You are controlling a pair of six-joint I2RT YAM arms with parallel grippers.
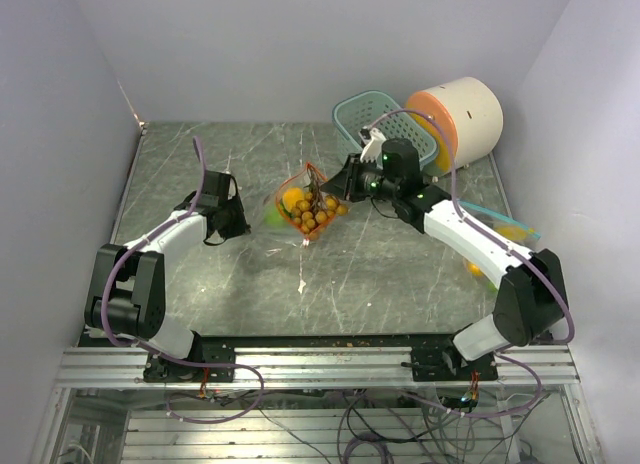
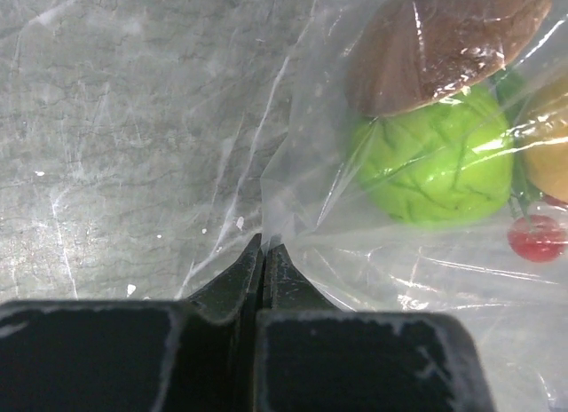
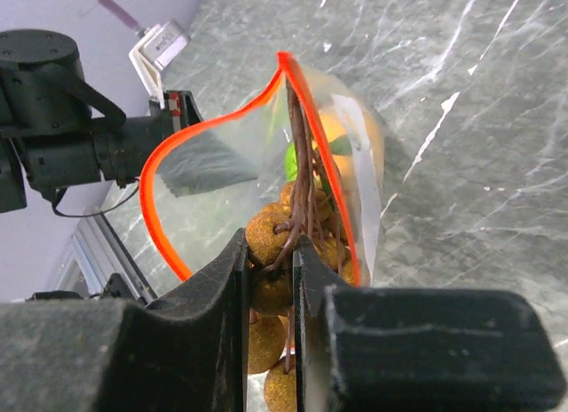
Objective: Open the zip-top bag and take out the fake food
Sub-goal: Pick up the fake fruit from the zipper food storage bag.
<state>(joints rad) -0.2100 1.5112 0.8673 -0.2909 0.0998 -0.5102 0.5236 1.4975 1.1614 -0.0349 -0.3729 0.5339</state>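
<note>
The clear zip-top bag (image 1: 293, 206) with an orange zip rim (image 3: 155, 199) is held up over the table's middle, its mouth wide open. My left gripper (image 2: 264, 245) is shut on a fold of the bag's plastic on its left side. The fake food inside includes a green piece (image 2: 435, 163), a brown piece (image 2: 444, 39), a small red one (image 2: 537, 237) and an orange fruit (image 3: 333, 128). At the bag's mouth my right gripper (image 3: 269, 248) is shut on a bunch of brown balls (image 3: 266, 230) with dark stems. The same bunch (image 1: 318, 216) shows from above, beside the right gripper (image 1: 338, 189).
A teal basket (image 1: 362, 119) stands at the back, with a big cream cylinder with an orange face (image 1: 465, 119) lying next to it. Another clear bag (image 1: 505, 229) and an orange piece (image 1: 475, 269) lie under the right arm. Walls close the table in on three sides.
</note>
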